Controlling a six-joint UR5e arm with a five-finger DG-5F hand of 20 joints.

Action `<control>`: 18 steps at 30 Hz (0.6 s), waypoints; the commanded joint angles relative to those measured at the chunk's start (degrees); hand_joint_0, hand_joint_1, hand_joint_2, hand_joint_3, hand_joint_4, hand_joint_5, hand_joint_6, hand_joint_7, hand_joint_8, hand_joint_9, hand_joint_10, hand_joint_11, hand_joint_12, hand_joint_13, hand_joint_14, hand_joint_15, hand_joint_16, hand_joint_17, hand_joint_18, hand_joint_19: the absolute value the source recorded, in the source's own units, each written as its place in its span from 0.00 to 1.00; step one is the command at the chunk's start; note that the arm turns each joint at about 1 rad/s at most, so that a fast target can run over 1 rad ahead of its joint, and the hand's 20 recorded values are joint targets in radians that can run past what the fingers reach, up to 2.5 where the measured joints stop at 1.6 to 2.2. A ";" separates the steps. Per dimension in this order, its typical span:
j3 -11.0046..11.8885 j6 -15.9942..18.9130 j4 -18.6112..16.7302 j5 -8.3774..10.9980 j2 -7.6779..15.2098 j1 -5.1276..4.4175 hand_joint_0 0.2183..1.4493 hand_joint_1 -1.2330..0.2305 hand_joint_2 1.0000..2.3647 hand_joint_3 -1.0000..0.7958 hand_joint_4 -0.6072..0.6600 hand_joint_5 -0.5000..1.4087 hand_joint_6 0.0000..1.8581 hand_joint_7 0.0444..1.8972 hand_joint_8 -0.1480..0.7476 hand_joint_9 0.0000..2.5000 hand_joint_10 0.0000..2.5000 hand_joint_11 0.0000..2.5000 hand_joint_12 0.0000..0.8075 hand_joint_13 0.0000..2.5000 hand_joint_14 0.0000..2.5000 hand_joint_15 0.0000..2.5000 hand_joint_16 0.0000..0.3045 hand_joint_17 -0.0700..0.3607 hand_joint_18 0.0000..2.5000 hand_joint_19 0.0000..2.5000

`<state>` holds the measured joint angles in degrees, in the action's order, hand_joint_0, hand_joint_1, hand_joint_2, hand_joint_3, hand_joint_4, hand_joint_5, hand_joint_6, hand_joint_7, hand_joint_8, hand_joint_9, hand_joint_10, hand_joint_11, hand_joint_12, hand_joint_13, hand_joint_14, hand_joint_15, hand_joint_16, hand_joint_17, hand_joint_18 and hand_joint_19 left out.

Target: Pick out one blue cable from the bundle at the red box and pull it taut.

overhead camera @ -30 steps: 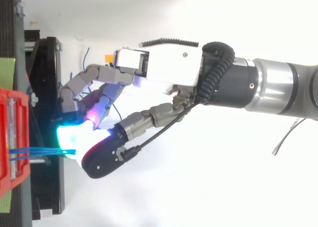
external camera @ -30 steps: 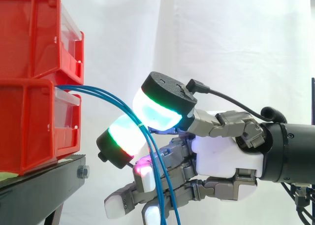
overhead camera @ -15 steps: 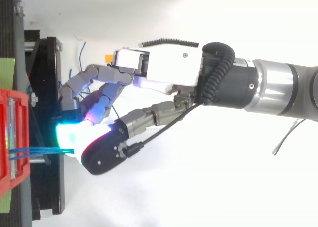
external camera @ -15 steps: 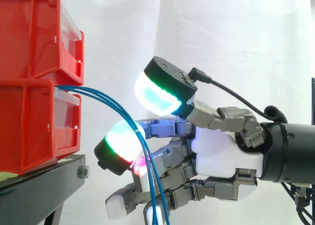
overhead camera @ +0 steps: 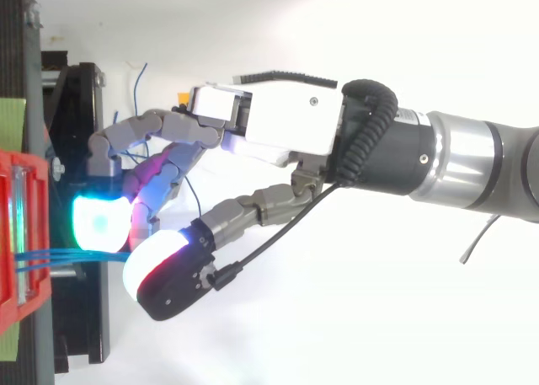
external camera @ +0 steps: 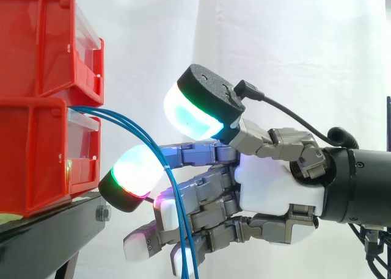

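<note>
Where the blue cables leave the lower red box at left, they hang slack and drop across the robot hand to the right. Its thumb and fingers stand apart, clamped on nothing. By my judgement no single cable is separated; pinching and pulling taut remain.

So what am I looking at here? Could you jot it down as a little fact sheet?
Robot: hand open, reaching toward the bins
Cables: blue cables leave the lower red bin and sag down across the fingers
Grip: none pinched that I can see; thumb pad and nearest finger pad apart
Tautness: slack
Setting: upper red bin stacked on top, black stand, white curtain
</note>
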<state>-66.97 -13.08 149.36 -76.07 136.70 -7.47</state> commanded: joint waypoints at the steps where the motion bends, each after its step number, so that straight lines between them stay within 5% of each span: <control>1: 0.00 -0.37 -0.39 1.98 0.06 -0.61 0.22 0.38 0.00 0.28 0.55 0.22 0.32 0.60 0.40 0.40 0.01 0.26 0.40 0.29 0.01 0.15 0.15 0.41 0.32 0.25; 18: -0.62 -0.54 -2.15 4.09 0.06 -3.25 0.27 0.37 0.00 0.29 0.52 0.22 0.31 0.64 0.39 0.39 0.01 0.26 0.37 0.29 0.01 0.16 0.14 0.39 0.30 0.26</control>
<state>-67.38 -13.72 147.21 -72.00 136.75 -10.43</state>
